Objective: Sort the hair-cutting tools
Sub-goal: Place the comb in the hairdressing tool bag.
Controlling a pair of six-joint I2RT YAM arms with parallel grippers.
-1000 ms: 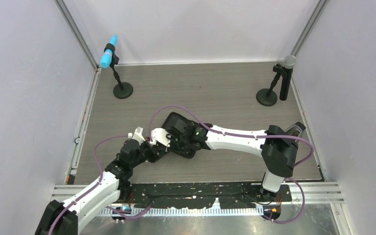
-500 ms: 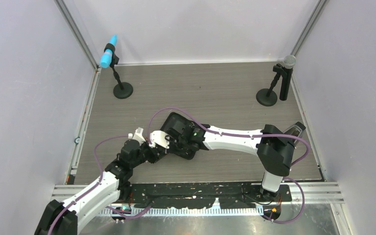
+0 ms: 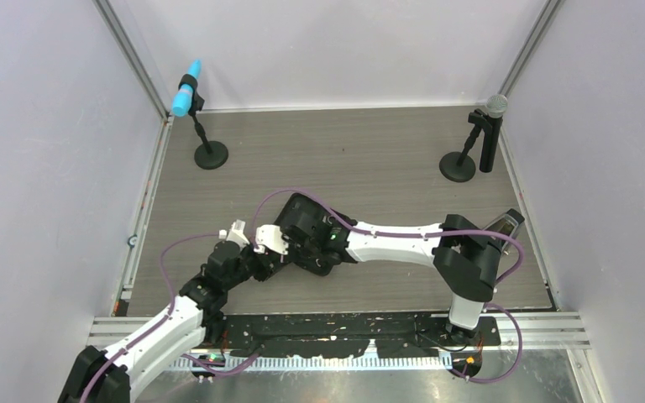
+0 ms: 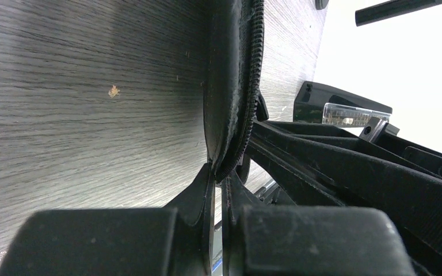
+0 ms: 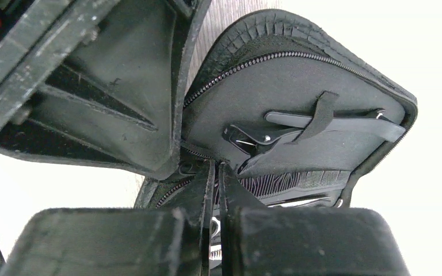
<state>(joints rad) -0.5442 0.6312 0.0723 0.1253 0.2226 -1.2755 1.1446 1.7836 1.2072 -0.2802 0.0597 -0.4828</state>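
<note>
The left gripper [image 4: 218, 175] pinches the rim of the zip case [image 4: 227, 86]; the right gripper [image 5: 214, 172] sits closed, hold unclear. At its one o'clock, the black clip [image 5: 259, 137] looks light, stiff, slick: grasp mid-body.

No writing, label, brand or number can be read on the zip case [image 5: 299, 86], the table [image 3: 369, 151] or anything else.
</note>
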